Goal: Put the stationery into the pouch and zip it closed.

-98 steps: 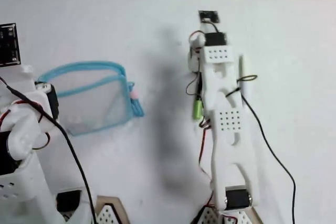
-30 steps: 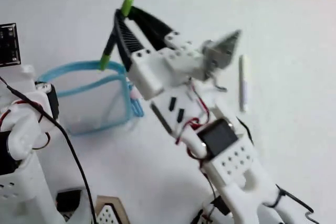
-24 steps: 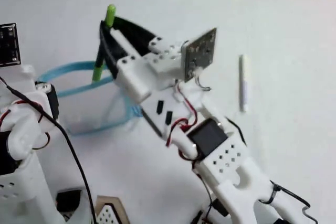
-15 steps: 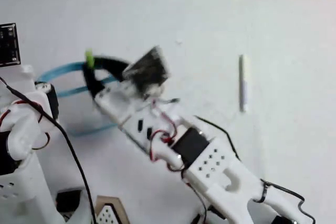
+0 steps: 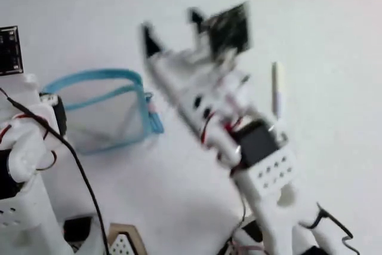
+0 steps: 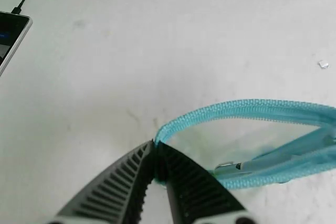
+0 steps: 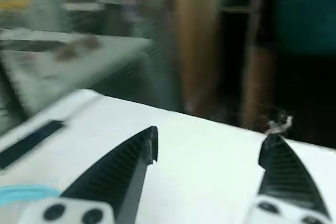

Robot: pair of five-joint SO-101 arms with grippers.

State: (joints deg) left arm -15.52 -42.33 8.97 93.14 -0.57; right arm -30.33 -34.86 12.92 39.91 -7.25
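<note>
Left tool [image 6: 155, 153]: ribbed black jaws pressed together on the end corner of the pouch [image 5: 101, 111], pinching the zip tape [image 6: 247, 106] where its two sides meet. Judged reason: it anchors the pouch so it can't slide on the counter [image 5: 334, 40] and keeps the mouth gaping for loading

Pouch lies flat on the counter's left part, just beyond the left arm, mouth unzipped. The body is clear, soft and filmy, the counter showing through it. The border is teal woven zip tape with a fine ribbed weave, floppy, curving in a loop. A small grey metal piece [image 6: 228, 168] sits on the tape's lower run, likely the slider. Contents can't be made out

Right tool [image 7: 210, 135]: jaws wide apart with nothing between them. They are black, wedge-shaped and ridged on the inner faces. It is raised above the counter past the pouch's far right corner, between the pouch and the pen, touching neither

White pen [image 5: 276, 94]: slim, straight, smooth rod, lying flat on the counter well apart from the pouch, on the right side. Judged: still to go in, zip not yet closed

Counter is white, matt and flat. A dark flat device [image 5: 8, 49] sits at the far left edge
</note>
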